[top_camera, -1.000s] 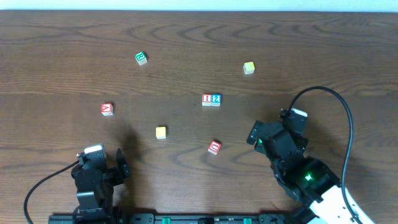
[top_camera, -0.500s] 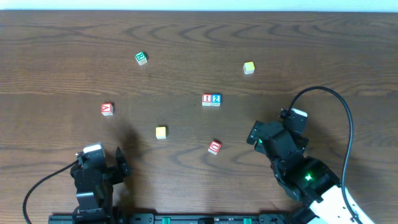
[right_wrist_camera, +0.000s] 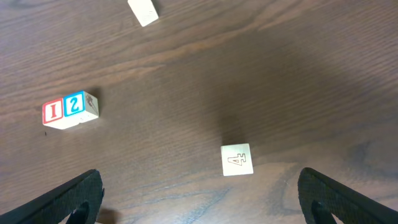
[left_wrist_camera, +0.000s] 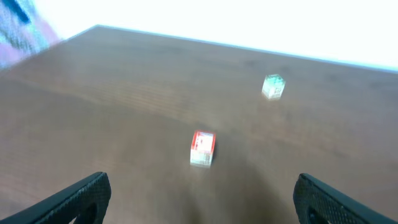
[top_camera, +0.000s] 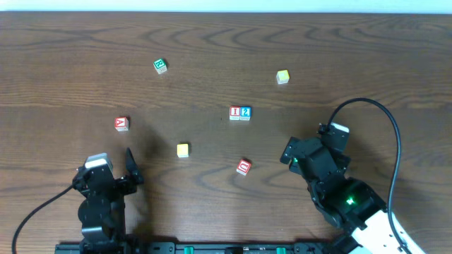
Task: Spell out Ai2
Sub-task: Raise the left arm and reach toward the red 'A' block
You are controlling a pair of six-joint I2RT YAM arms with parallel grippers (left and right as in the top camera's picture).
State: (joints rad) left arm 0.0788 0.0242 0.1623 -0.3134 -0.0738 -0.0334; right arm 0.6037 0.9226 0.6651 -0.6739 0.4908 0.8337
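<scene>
The red-framed "A" cube (top_camera: 121,123) lies at the left. It also shows in the left wrist view (left_wrist_camera: 202,148), blurred, ahead of my left gripper (left_wrist_camera: 202,208). That gripper is open and empty, and in the overhead view (top_camera: 107,173) it sits below and slightly left of the cube. The red-framed "I" cube (top_camera: 234,113) and the blue-framed "2" cube (top_camera: 245,113) touch side by side at mid-table, reading "I2" in the right wrist view (right_wrist_camera: 53,112), (right_wrist_camera: 74,104). My right gripper (top_camera: 307,148) is open and empty (right_wrist_camera: 208,208), to their lower right.
A green-framed cube (top_camera: 160,65) lies at the back left. A yellow cube (top_camera: 183,149) and a red cube with a rounder letter (top_camera: 244,167) lie below the middle. A pale yellow cube (top_camera: 282,77) is at the back right. A pale cube showing "4" (right_wrist_camera: 237,160) lies ahead of the right gripper.
My left arm has shifted a little left and forward, toward the "A" cube. The right arm and all the cubes have stayed put.
</scene>
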